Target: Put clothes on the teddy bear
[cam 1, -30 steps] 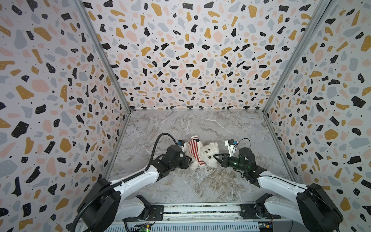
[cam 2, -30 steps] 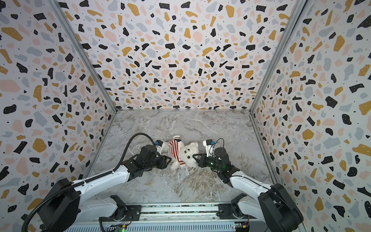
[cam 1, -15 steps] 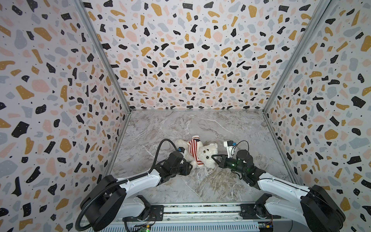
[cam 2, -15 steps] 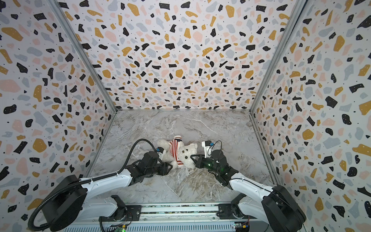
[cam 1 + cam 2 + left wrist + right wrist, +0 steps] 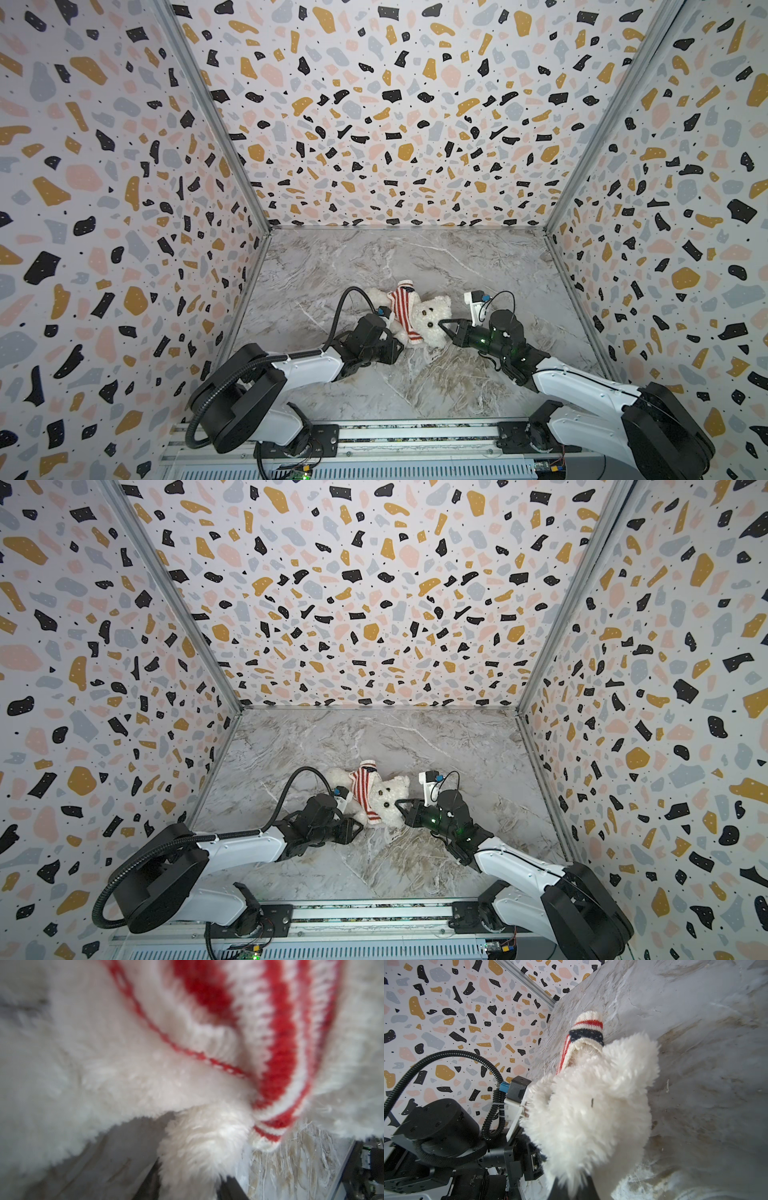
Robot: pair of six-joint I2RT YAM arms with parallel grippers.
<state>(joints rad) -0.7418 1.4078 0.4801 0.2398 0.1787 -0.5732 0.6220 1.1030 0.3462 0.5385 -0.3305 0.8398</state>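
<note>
L gripper (image 5: 397, 344) is set low at the bear's near side, w/ a furry limb (image 5: 199, 1147) seen between its dark fingers (image 5: 230, 1186) in the L wrist view. Whether that limb is pinched or only straddled cannot be told. The bear (image 5: 432, 320) is laid face up in the middle of the table (image 5: 374, 257), between the two grippers, head toward the R side. The sweater (image 5: 400, 306) is bunched round the torso just below the head. One sleeve (image 5: 588, 1026) is stuck out on the far side; whether an arm is inside cannot be told. R gripper (image 5: 444, 325) is clamped on fur at the head, so the bear is prob. anchored there.

Risks, as judged:
- If the limb is pulled by L while only fur is held by R, the pinch could be lost and the bear dragged across the table.
- The knit edge could be caught w/ the limb — the arm would then be kept out of its sleeve.
- Stitches may be snagged by the fingers.
</note>
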